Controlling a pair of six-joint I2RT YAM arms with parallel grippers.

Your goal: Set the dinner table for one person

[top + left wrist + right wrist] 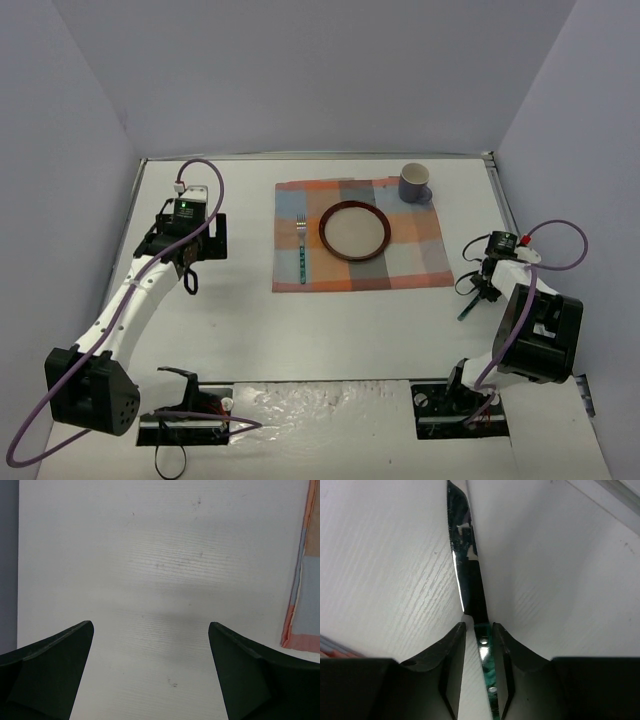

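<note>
The right gripper (479,630) pinches a knife (465,570) by its teal riveted handle, blade pointing away from the wrist, over bare table (250,330) just off the mat (420,255). That puts it at about 4 o'clock from the plate (354,231). The grip on the handle looks chosen so the blade can be laid flat beside the plate. Whether the blade is touching the table cannot be told.

The plate sits mid-mat with the fork (301,250) at its 9 o'clock and the mug (414,183) at 1 o'clock, leaving the 3 o'clock side free, apparently for the knife.

The left gripper (150,625) hangs with its fingers spread and nothing between them. It is over the table beyond the mat's 9 o'clock edge, seemingly parked out of the way.
</note>
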